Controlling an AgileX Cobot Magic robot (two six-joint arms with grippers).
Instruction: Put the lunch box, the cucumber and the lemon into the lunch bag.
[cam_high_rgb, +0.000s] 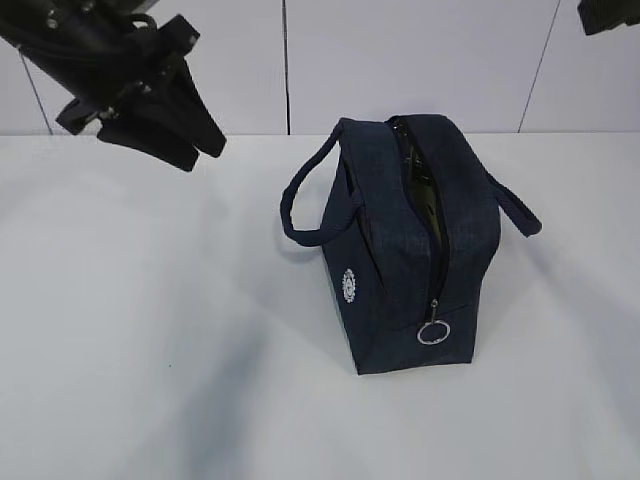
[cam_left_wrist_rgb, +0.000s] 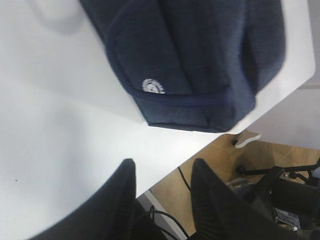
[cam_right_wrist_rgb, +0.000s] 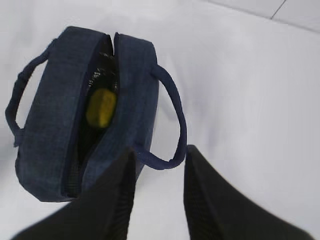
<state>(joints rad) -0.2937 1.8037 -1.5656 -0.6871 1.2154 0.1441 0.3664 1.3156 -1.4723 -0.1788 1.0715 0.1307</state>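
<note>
Below your right gripper (cam_right_wrist_rgb: 159, 200), whose jaws stand apart and empty, the lunch bag (cam_right_wrist_rgb: 55, 115) gapes with the lemon (cam_right_wrist_rgb: 101, 108) inside, so packing looks finished. Your left gripper (cam_left_wrist_rgb: 162, 200), likewise apart and empty, hangs beside it.

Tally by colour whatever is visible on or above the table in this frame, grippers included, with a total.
Navy: 1, the lunch bag, unzipped on the table
Yellow: 1, the lemon, seen through the bag's opening
Black: 2, the left gripper and right gripper, both off the bag with nothing between their fingers
Total: 4
Lunch box and cucumber cannot be made out.
</note>
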